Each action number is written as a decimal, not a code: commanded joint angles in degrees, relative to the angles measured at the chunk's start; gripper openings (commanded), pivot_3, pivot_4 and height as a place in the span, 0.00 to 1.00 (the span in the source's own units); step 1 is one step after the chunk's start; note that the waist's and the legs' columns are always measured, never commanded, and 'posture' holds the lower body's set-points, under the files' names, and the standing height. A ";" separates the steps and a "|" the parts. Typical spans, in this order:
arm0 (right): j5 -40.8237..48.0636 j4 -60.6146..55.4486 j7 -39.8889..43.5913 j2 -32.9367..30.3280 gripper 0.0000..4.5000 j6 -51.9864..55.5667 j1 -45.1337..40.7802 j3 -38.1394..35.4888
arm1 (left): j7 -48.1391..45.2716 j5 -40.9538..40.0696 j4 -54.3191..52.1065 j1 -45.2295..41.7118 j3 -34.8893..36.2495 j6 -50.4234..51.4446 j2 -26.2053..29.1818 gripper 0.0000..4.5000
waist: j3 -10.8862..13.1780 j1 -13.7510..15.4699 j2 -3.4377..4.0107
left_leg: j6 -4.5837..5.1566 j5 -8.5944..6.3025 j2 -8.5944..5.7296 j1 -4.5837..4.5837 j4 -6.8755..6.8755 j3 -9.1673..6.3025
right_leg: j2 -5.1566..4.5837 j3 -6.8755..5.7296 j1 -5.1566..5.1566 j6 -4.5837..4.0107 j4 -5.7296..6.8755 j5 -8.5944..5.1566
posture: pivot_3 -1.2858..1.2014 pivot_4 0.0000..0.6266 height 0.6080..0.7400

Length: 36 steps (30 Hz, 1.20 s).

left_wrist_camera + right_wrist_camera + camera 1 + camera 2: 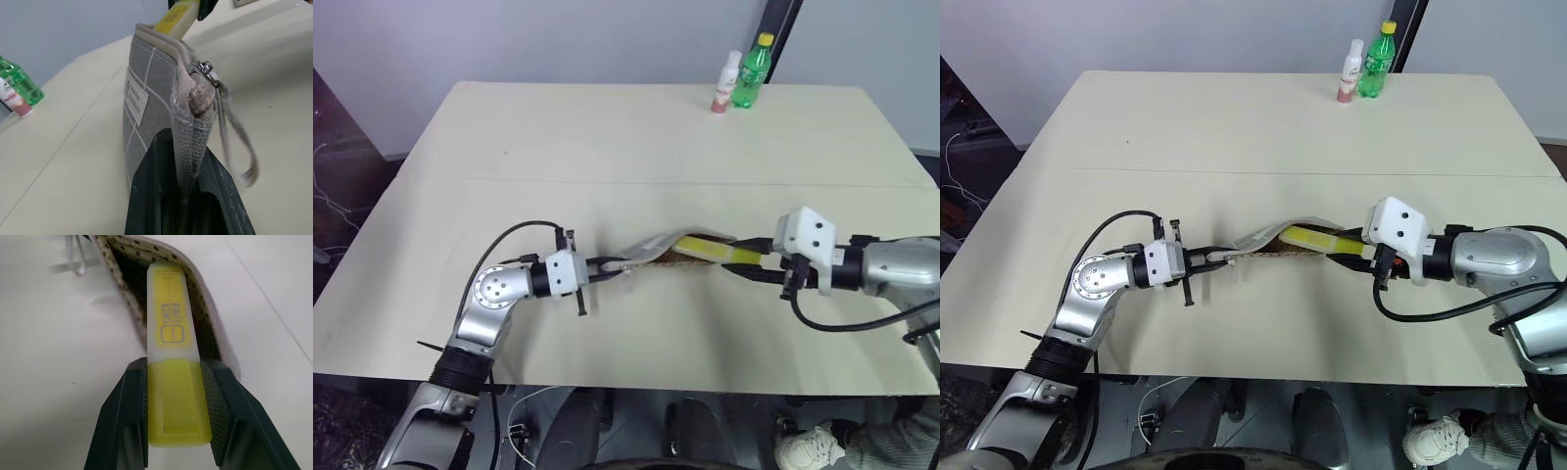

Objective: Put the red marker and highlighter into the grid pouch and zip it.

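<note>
Yellow highlighter (172,357), clamped in the right gripper (177,404), noses into the grid pouch (151,93), whose end the left gripper (188,196) pinches; it could snag the zipper edge, pulling the fabric free

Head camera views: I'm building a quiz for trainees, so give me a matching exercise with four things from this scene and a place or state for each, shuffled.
Things:
1. stubby yellow highlighter
2. grey grid-lined fabric pouch
3. green plastic bottle
4. left gripper

Places or states:
A. upright at the table's far edge
B. shut on one end of the pouch
C. clamped in the right gripper, tip at the pouch mouth
D. lifted at one end, zipper open

Pairs: 1-C, 2-D, 3-A, 4-B
</note>
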 commanded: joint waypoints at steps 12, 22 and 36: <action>-12.93 1.85 -0.12 1.97 0.21 -15.35 -6.06 10.82 | 1.34 -0.45 -1.47 -3.14 -0.41 -1.15 -1.92 0.00 | 0.00 -0.34 0.01 | 0.00 0.02 0.02 -0.04 0.02 0.01 | 0.05 0.00 -0.09 0.01 0.06 0.02 | 0.52 0.24 1.00; -25.04 7.28 -4.64 9.79 0.44 -26.38 -9.17 19.92 | 0.36 -0.99 -2.25 -3.14 -1.09 -0.37 -1.91 0.00 | 0.02 0.02 -0.02 | -0.03 0.05 -0.09 -0.04 0.08 -0.05 | 0.08 -0.02 -0.06 0.26 0.12 0.16 | 0.52 0.24 1.00; 12.17 -9.70 -7.99 10.98 1.00 -4.29 5.40 -9.34 | 2.46 2.14 1.80 -3.18 -0.76 -5.93 -2.45 0.00 | 0.01 -0.03 -0.03 | -0.03 0.03 0.01 0.06 0.17 -0.09 | 0.07 -0.03 0.04 0.26 0.28 0.17 | 0.52 0.24 1.00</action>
